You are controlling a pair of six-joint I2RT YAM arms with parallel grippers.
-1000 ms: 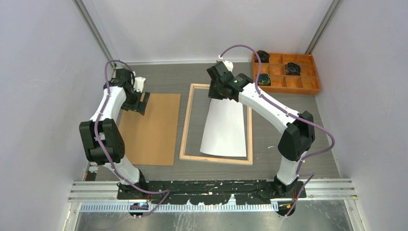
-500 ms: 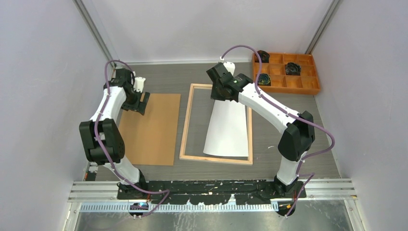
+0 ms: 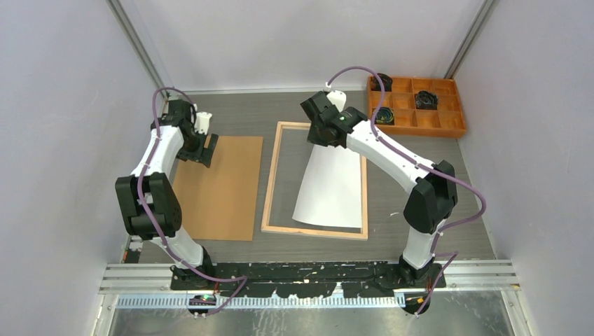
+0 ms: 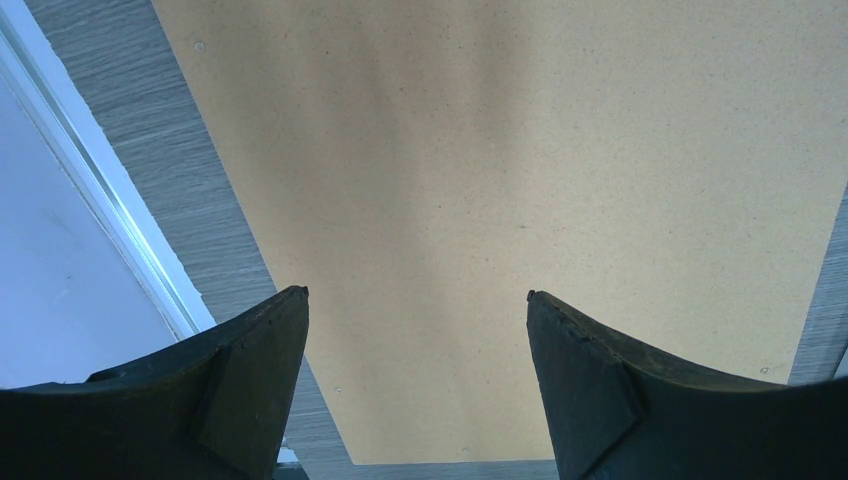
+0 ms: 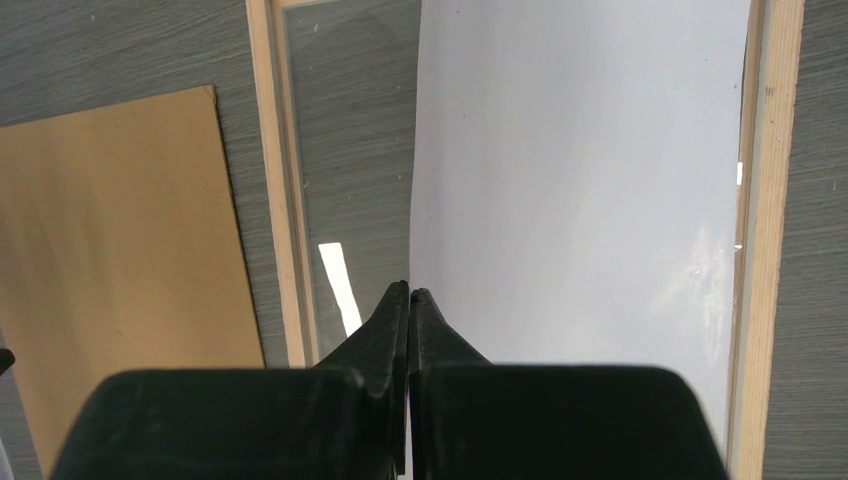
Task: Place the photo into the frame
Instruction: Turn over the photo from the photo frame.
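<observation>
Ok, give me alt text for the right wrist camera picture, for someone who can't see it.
The shut right pincer pinches the photo by its edge, white back up, over the wooden frame lying on the table. A brown board lies beside the frame.

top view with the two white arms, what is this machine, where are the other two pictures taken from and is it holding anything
It is a pair of robot arms bolted to a table, seen from above. The other two pictures come from cameras on each wrist, looking past the black jaws. The left gripper hangs open over a brown board. The right gripper pinches the photo, white back up, over the wooden frame. An orange tray sits at the far right.
</observation>
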